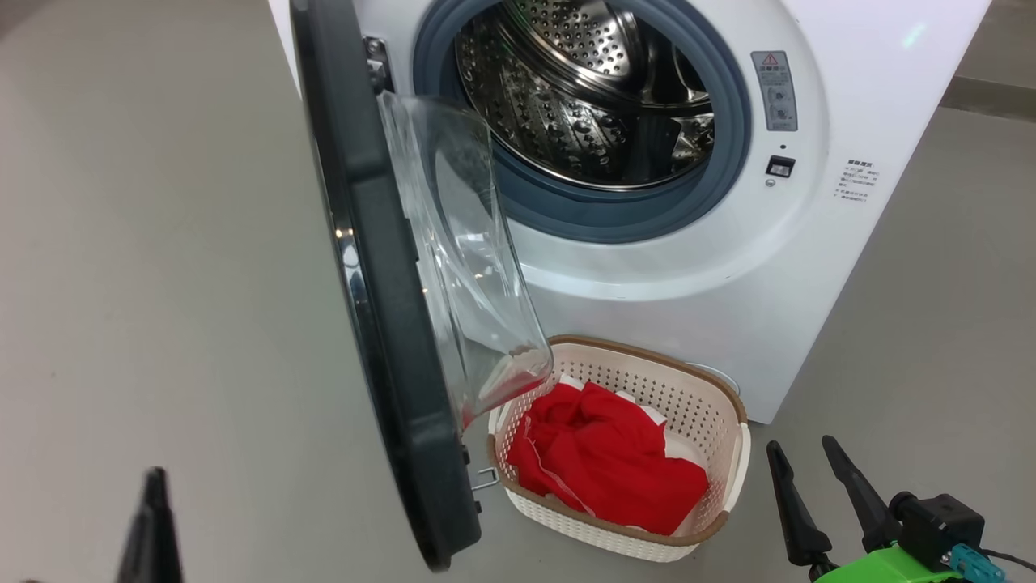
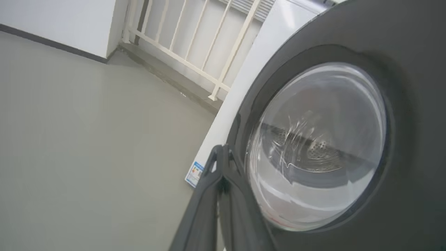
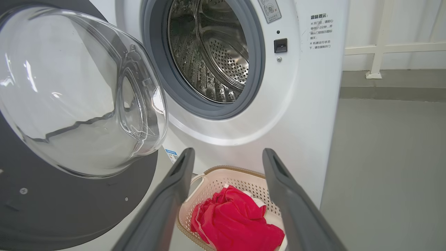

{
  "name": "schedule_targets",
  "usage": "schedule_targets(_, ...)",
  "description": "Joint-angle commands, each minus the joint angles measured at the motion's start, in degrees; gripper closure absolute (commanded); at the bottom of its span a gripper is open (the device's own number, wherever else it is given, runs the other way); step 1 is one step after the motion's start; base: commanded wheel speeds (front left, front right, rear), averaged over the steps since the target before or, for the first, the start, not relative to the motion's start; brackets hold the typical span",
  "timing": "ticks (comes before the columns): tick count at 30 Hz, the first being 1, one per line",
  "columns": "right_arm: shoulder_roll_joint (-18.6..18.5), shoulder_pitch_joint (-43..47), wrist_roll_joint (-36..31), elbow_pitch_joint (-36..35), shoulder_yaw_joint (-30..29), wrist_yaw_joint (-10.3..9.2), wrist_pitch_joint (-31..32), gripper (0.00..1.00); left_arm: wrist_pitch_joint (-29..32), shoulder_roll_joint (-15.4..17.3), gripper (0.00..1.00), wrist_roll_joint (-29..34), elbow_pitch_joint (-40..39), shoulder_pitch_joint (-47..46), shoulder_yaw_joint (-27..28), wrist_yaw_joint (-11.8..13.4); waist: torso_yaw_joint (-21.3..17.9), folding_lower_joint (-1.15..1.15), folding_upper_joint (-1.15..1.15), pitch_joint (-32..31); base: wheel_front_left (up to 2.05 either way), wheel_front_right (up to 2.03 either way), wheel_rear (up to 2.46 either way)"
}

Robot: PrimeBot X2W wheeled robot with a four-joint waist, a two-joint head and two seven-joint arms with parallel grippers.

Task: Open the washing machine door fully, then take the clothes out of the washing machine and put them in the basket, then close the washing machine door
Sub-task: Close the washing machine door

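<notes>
W/m door (image 1: 380, 324) stands open, edge-on in head view, approx. square to the front of the washing machine (image 1: 728, 308). Its glass bowl bulges twd the basket (image 1: 720, 389) and overhangs the basket's L rim. Metal latch hook (image 1: 486, 479) on the door's free edge sits just beside the basket's near-L corner; contact cannot be told. Basket is on the floor (image 1: 162, 243), close under the machine front, R of the door. Clothes (image 1: 607, 461) lie heaped inside it, red w/ white showing beneath, below rim level. Grey gasket (image 1: 732, 97) rings the open drum mouth. L tool (image 1: 150, 526) is at the near-L of the head view, fingers pressed together, nothing gripped. It sits on the door's outer side, w/ bare floor between. In L wrist view the fingertips overlap the black rim; touching or not cannot be told. R tool (image 1: 801, 453) is near the basket's R end, fingers spread wide, nothing held, clear of the rim. Open room: broad floor L of the door, and a floor strip R of the machine up to a kerb w/ pale railing (image 3: 379, 48).
</notes>
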Motion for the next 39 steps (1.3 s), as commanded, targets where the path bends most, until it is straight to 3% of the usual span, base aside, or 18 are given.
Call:
schedule_targets(1, -0.5, -1.8, 0.2, -1.4, 1.2, 0.02, -0.4, 0.0, -0.7, 1.6, 1.0, -8.1, -2.8, -3.2, 2.7, -0.3, -0.3, 0.0, 0.0, 0.2, 0.0, 0.0, 0.0)
schedule_targets(4, -0.5, -1.9, 0.2, -1.4, 1.3, 0.02, -0.4, 0.0, -0.7, 3.7, 1.0, -23.4, -4.0, -4.2, 2.1, -0.3, -0.9, 0.0, 0.0, 0.5, 0.0, 0.0, 0.0)
schedule_targets(5, -0.5, -1.9, 0.2, -1.4, 1.3, 0.02, -0.4, 0.0, -0.7, 3.7, 1.0, -23.4, -4.0, -4.2, 2.1, -0.3, -0.9, 0.0, 0.0, 0.5, 0.0, 0.0, 0.0)
schedule_targets(9, -0.5, -2.1, 0.1, -1.4, 1.1, 0.02, -0.4, 0.0, 1.4, 8.8, 1.0, -42.1, -7.1, -4.9, -1.5, -0.3, -1.5, 0.0, 0.0, 1.0, 0.0, 0.0, 0.0)
schedule_targets(12, -0.5, -2.2, 0.0, -1.5, 1.0, 0.02, -0.4, 0.0, 7.1, 11.2, 1.0, -53.1, -10.6, -5.0, -1.3, -0.3, -2.0, 0.0, 0.0, 1.4, 0.0, 0.0, 0.0)
schedule_targets(16, -0.5, -2.5, -0.2, -1.6, 0.8, 0.02, -0.4, 0.0, 20.3, 12.8, 1.0, -62.3, -12.7, -4.2, -1.0, -0.3, -2.4, 0.0, 0.0, 1.9, 0.0, 0.0, 0.0)
schedule_targets(20, -0.5, -2.9, -0.4, -1.6, 0.8, 0.02, -0.4, 0.0, 32.9, 13.6, 1.0, -65.0, -13.3, -3.5, -0.6, -0.3, -2.9, 0.0, 0.0, 2.4, 0.0, 0.0, 0.0)
schedule_targets(26, -0.5, -3.2, -0.5, -1.7, 0.8, 0.02, -0.4, 0.0, 46.2, 12.1, 1.0, -65.2, -13.5, -3.0, 1.1, -0.3, -3.6, 0.0, 0.0, 2.9, 0.0, 0.0, 0.0)
schedule_targets(31, -0.5, -3.5, -0.6, -1.7, 0.8, 0.02, -0.4, 0.0, 52.9, 9.3, 1.0, -63.1, -14.4, -2.9, 1.8, -0.3, -4.4, 0.0, 0.0, 3.2, 0.0, 0.0, 0.0)
schedule_targets(39, -0.5, -3.9, -0.5, -1.7, 1.0, 0.02, -0.4, 0.0, 58.7, 4.7, 1.0, -59.6, -15.5, -3.5, 2.0, -0.3, -6.1, 0.0, 0.0, 3.6, 0.0, 0.0, 0.0)
